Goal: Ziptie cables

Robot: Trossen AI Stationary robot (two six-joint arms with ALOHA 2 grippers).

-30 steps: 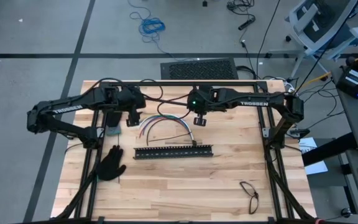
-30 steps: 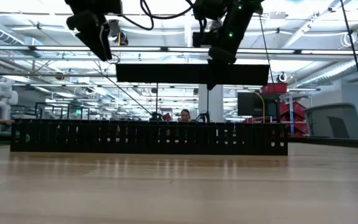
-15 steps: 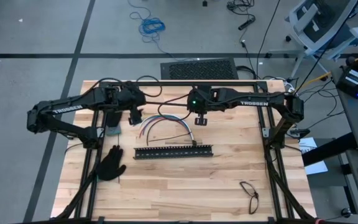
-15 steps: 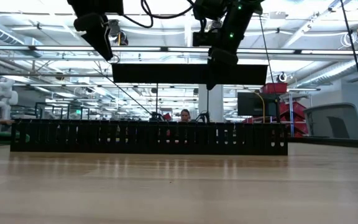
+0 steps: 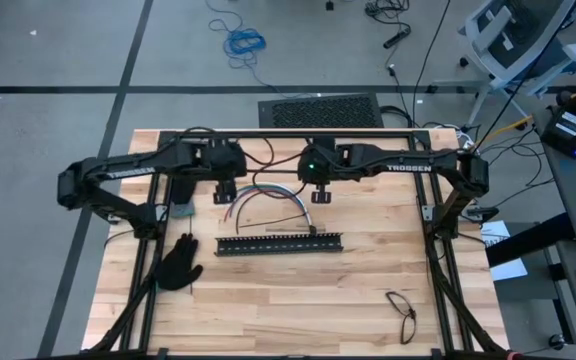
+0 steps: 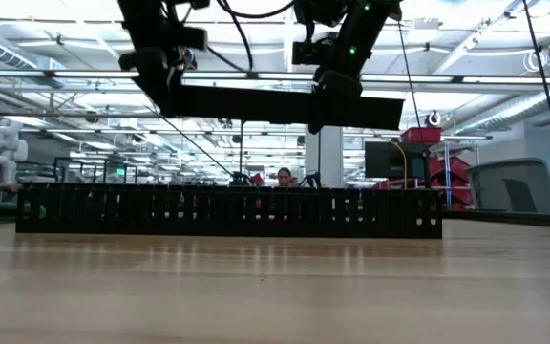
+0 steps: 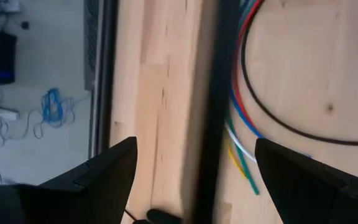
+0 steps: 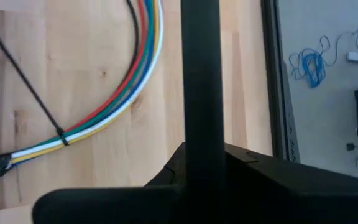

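Gripping: right gripper point(image 5: 321, 195), fingers clamped on long flat black bar point(image 8: 201, 74), raised above table
Cables: curved red, blue, white, yellow-green wire bundle point(image 5: 265, 198) on wooden table point(image 5: 298, 290), between both grippers
Left gripper point(image 5: 224, 194): fingers apart, at 9 o'clock of bundle

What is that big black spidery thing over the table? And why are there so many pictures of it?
It is a robot with two arms, and each arm ends in a two-finger gripper. One picture looks straight down from above, one looks across from table height, and two come from small cameras on the robot's wrists. On the wooden table lie a bundle of coloured cables, a black slotted bar, a black glove and a pair of glasses. The right gripper is shut on another long black bar and holds it in the air above the cables. The left gripper is open, with its fingers on either side of that same bar.
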